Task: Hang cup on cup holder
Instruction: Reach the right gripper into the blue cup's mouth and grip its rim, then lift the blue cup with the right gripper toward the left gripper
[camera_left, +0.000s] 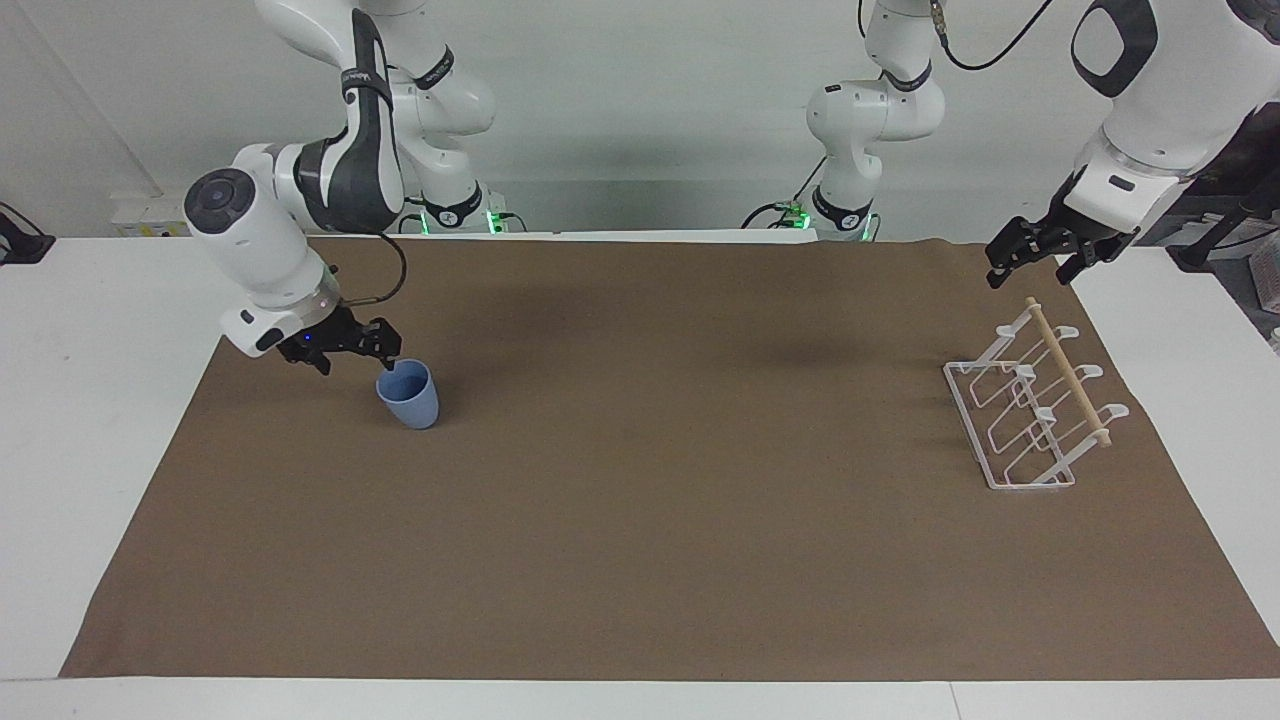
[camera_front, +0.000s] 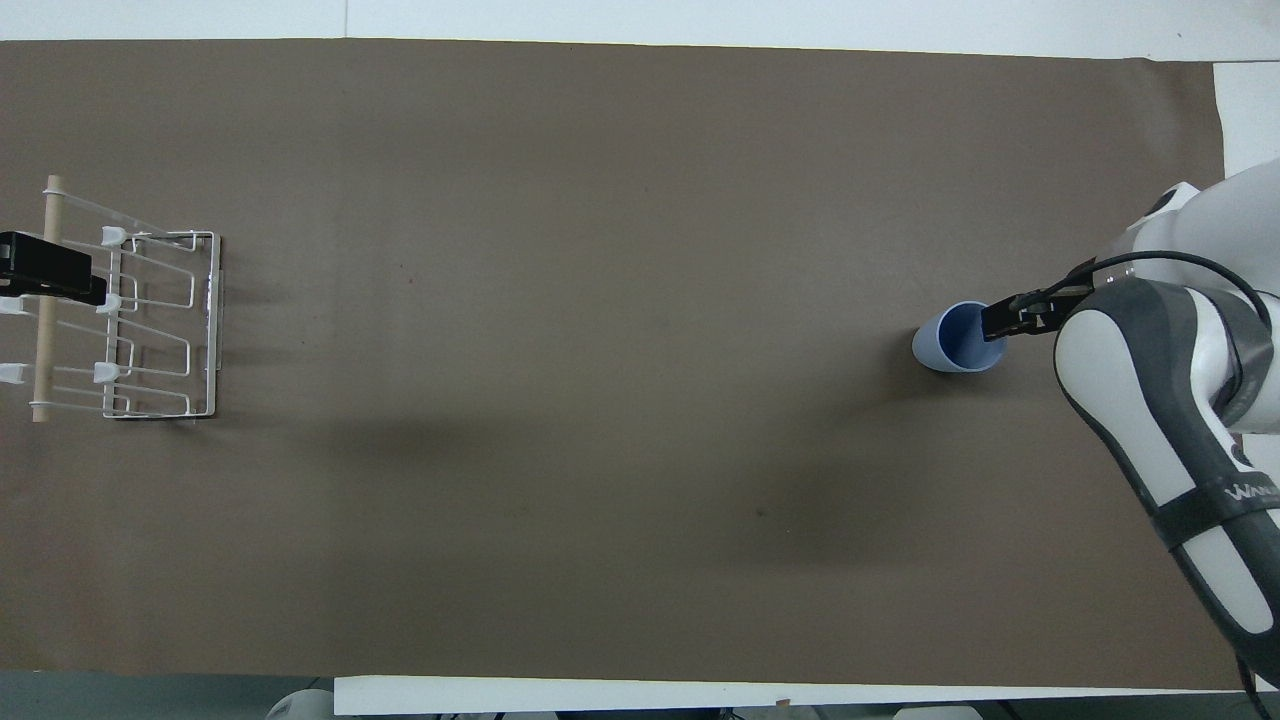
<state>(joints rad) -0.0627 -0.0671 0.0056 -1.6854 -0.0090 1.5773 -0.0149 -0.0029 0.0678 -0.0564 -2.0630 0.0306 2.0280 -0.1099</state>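
The light-blue cup (camera_left: 410, 398) stands upright, mouth up, on the brown mat toward the right arm's end of the table; it also shows in the overhead view (camera_front: 948, 345). My right gripper (camera_left: 357, 362) is open and still above the cup, with its fingertips a little higher than the rim. From above the right gripper (camera_front: 1000, 320) overlaps the cup's mouth. The white wire cup holder (camera_left: 1035, 410) with its wooden dowel stands toward the left arm's end and shows from above too (camera_front: 130, 330). My left gripper (camera_left: 1030, 272) is open and waits in the air by the holder's dowel end (camera_front: 50, 280).
A brown mat (camera_left: 640, 520) covers most of the white table (camera_left: 90, 400). The two arm bases (camera_left: 840, 215) stand at the robots' edge. Nothing else lies on the mat between the cup and the holder.
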